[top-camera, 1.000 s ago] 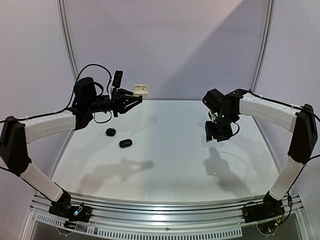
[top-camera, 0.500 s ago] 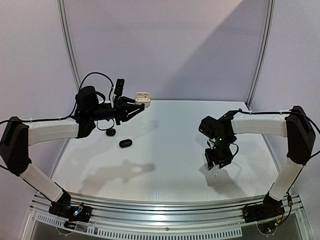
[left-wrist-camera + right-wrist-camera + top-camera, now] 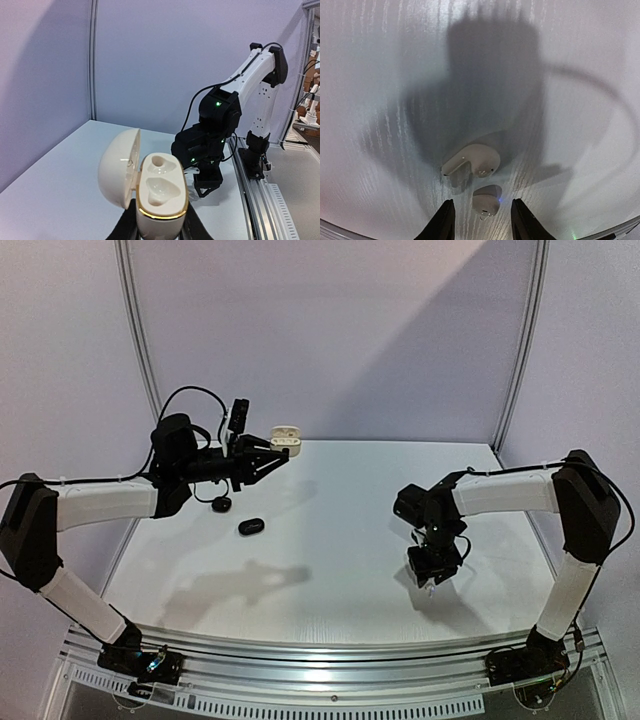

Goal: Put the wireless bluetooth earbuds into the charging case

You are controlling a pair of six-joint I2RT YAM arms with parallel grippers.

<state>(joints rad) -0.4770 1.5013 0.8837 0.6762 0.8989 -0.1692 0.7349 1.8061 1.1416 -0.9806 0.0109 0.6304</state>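
Observation:
Two white earbuds lie on the table in the right wrist view, one (image 3: 472, 162) farther off and one (image 3: 486, 202) between my right gripper's fingers. The right gripper (image 3: 484, 221) is open, pointing down at the table (image 3: 330, 540), with a gap on each side of the nearer earbud. In the top view it (image 3: 430, 577) hangs low at the right front. My left gripper (image 3: 159, 232) is shut on the base of a white charging case (image 3: 157, 195) with a gold rim, lid open, both sockets empty. It is held in the air at the back left (image 3: 285, 437).
Two small black cases (image 3: 221, 504) (image 3: 251, 526) lie on the left of the table below the left arm. A metal rail (image 3: 330, 665) runs along the near edge, and grey walls close off the back and sides.
My right arm has come down and forward to the table over the two white earbuds, and its jaws have narrowed. The left arm lowered the case slightly, then held still.

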